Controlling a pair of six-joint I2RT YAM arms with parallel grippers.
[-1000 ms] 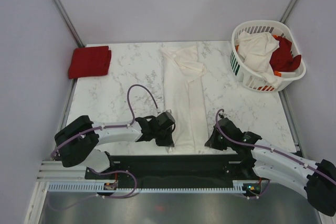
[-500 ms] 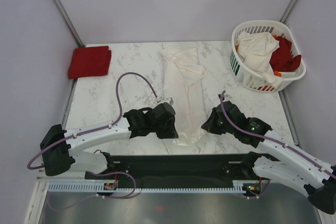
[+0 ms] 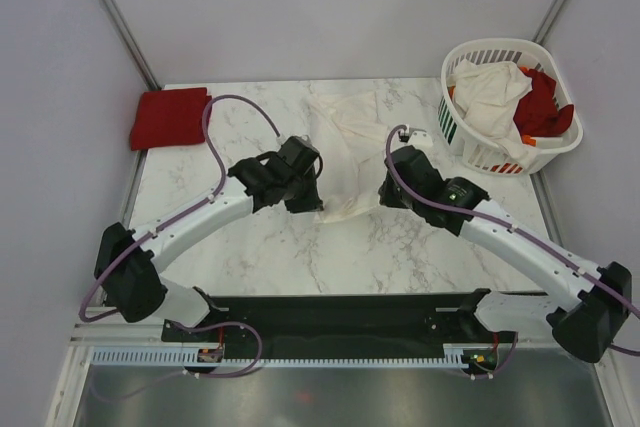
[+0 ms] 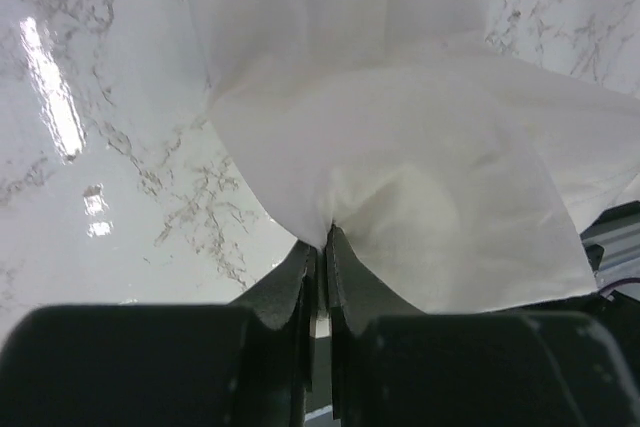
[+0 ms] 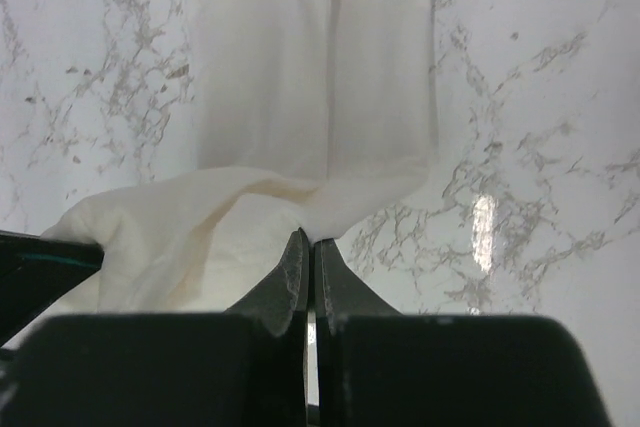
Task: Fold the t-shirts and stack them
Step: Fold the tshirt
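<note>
Left tool (image 3: 316, 201), right tool (image 3: 386, 193), t-shirt (image 3: 350, 137) farther back

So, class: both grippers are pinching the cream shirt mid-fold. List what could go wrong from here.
1. The left gripper and right gripper each pinch only a thin edge of the cream shirt; a corner could slip out and the fold collapse.
2. The cloth sags and bunches between them, so it may land creased or crooked.
3. The right arm works close to the laundry basket and might nudge it.
</note>
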